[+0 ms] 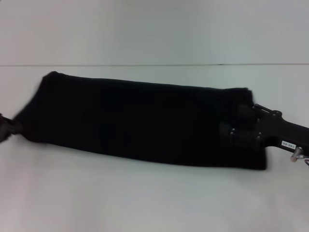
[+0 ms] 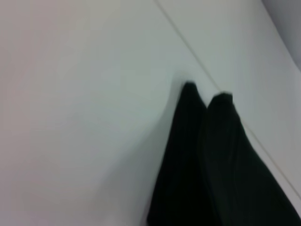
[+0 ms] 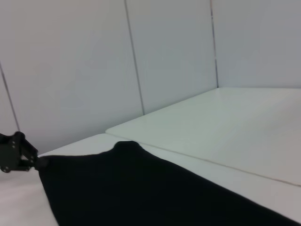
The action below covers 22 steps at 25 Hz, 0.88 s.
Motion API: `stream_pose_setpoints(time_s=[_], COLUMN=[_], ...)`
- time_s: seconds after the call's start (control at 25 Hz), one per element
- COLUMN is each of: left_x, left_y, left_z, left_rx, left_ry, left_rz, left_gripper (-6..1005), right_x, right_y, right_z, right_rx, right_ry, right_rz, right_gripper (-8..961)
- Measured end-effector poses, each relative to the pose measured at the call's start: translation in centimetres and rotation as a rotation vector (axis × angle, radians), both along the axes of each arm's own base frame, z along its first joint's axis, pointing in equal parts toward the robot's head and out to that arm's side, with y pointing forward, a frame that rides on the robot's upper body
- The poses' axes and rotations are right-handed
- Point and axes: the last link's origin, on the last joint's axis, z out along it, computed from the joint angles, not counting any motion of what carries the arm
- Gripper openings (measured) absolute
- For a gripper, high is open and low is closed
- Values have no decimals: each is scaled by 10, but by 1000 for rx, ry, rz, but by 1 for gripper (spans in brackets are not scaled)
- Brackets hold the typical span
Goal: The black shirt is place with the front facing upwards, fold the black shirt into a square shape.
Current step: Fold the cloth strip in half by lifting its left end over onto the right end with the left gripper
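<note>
The black shirt (image 1: 140,123) lies as a long folded band across the white table, with no print showing. Its left end narrows to a point that runs into my left gripper (image 1: 6,129) at the picture's left edge, which is shut on that corner. The right wrist view shows the same left gripper (image 3: 18,153) at the corner of the shirt (image 3: 141,188). My right gripper (image 1: 244,129) hovers open above the shirt's right end, black on black. In the left wrist view, two dark peaks of the shirt (image 2: 211,160) rise over the table.
The white table (image 1: 145,203) extends in front of and behind the shirt. A seam line (image 1: 154,65) runs across it behind the shirt. Pale wall panels (image 3: 164,56) stand beyond the table's far edge.
</note>
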Motion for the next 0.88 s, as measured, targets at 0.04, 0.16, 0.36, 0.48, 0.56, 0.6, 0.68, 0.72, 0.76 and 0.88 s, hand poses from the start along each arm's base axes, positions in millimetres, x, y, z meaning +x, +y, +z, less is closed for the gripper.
stream_pose_setpoints(time_s=[0.04, 0.16, 0.36, 0.48, 0.56, 0.6, 0.68, 0.72, 0.76, 0.88], left_x=[-2, -6, 7, 40, 65, 82, 120, 133, 159, 219], left_y=[1, 3, 11, 30, 44, 53, 70, 76, 84, 97], left_z=[6, 21, 25, 26, 23, 18, 6, 0, -12, -47], left_rx=[15, 56, 65, 81, 73, 55, 8, -10, -50, -153], left_ry=[6, 7, -28, -97, -133, -151, -175, -177, -178, -165], left_rz=[4, 14, -34, -158, -234, -285, -389, -422, -486, -626], left_gripper=[33, 33, 32, 32, 32, 32, 33, 33, 33, 33], right_x=[1, 5, 15, 23, 28, 30, 34, 37, 39, 43], right_y=[-1, -2, -8, -13, -17, -19, -22, -24, -26, -31], right_z=[1, 2, 7, 10, 11, 12, 13, 13, 14, 15], right_rx=[4, 13, 40, 57, 60, 60, 60, 63, 68, 78], right_ry=[3, 10, 25, 40, 51, 56, 64, 68, 70, 82], right_rz=[-6, -22, -63, -99, -124, -137, -158, -168, -177, -197], right_gripper=[917, 916, 915, 915, 915, 915, 915, 915, 915, 915])
